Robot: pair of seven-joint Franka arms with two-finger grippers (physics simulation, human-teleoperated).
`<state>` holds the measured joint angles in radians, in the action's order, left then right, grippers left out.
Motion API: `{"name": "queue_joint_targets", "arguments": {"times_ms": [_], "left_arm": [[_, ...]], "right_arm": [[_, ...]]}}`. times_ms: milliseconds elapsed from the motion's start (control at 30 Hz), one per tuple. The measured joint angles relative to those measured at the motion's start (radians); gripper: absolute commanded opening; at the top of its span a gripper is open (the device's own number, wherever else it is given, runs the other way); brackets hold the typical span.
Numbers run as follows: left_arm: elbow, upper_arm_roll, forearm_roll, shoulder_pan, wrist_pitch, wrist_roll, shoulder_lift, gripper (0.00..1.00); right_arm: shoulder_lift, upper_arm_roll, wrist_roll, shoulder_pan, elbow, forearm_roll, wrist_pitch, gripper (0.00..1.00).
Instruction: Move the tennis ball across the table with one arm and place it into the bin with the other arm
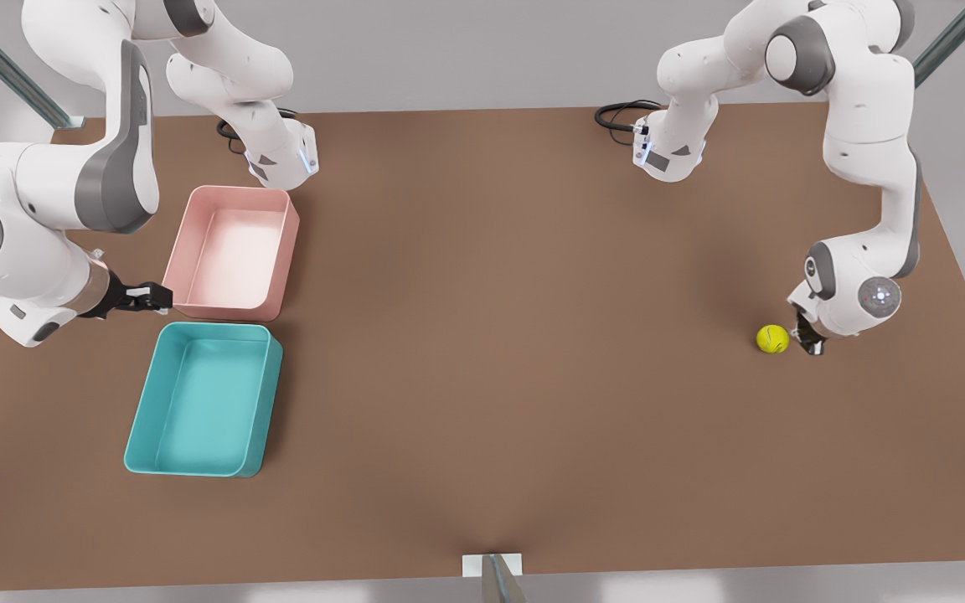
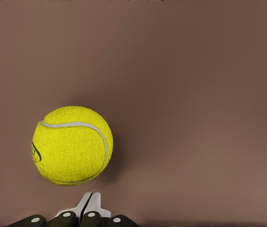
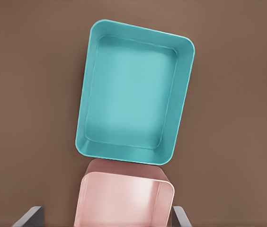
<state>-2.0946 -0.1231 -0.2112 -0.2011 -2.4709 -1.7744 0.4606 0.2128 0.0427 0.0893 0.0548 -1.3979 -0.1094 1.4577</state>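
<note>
No readable brand or label anywhere; the ball's side carries a dark printed mark, too partial to make out.

Front view's left: right gripper held above the table, at the pink tub's near corner, fingers spread wide and holding nothing; its wrist view looks down past two grey finger edges set far apart. Pink rectangular plastic tub just beside it, short wall close to the teal rectangular plastic bin with rounded corners and low walls. The two tubs sit close, a thin strip of table between them. Both tubs hold nothing.

Middle: large matte brown tabletop, wide open room between the bin and the ball.

Front view's right: small yellow-green fuzzy tennis ball with a white curved seam, resting on the table, well apart from the bin and some way in from the table's right edge. Left gripper low, just beside the ball on its right, fingers pressed together, gripping nothing. No fingertip touches the ball.
</note>
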Motion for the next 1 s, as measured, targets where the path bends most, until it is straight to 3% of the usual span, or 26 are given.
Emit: {"name": "queue_joint_targets", "arguments": {"times_ms": [267,400,500,533,567,600,667,767,900,1000], "left_arm": [[0.000,0.001,0.001,0.080,-0.028,0.037,0.017,0.21],[0.029,0.211,0.058,0.280,0.015,0.249,-0.037,0.21],[0.077,0.271,0.210,0.233,0.071,0.475,-0.073,0.21],[0.112,0.275,0.235,0.202,0.100,0.543,-0.075,0.48],[0.199,0.275,0.226,0.187,0.156,0.612,-0.078,0.50],[0.317,0.277,0.201,0.175,0.240,0.682,-0.083,1.00],[0.519,0.270,0.175,0.147,0.429,0.810,-0.141,1.00],[0.762,0.171,0.208,0.212,0.747,0.997,-0.205,1.00],[0.817,0.148,0.228,0.213,1.025,1.199,-0.194,1.00],[0.811,0.151,0.249,0.217,1.151,1.324,-0.192,1.00]], "right_arm": [[0.000,0.000,0.001,-0.001,0.000,-0.001,0.000,1.00],[0.000,0.000,0.001,0.000,0.000,-0.001,0.000,1.00],[0.000,-0.001,0.002,0.000,0.000,-0.001,0.000,1.00],[0.001,-0.001,0.002,0.001,0.000,-0.001,0.000,1.00],[0.001,-0.001,0.002,0.002,0.000,-0.001,0.000,1.00],[0.001,-0.001,0.002,0.002,0.000,-0.001,0.000,1.00],[0.008,-0.004,0.002,0.004,-0.001,0.000,0.000,1.00],[0.096,-0.009,0.004,0.080,0.002,0.005,0.000,1.00],[0.183,-0.014,-0.013,0.249,-0.054,0.067,0.045,1.00],[0.126,-0.015,-0.046,0.291,-0.282,0.089,0.180,1.00]]}}
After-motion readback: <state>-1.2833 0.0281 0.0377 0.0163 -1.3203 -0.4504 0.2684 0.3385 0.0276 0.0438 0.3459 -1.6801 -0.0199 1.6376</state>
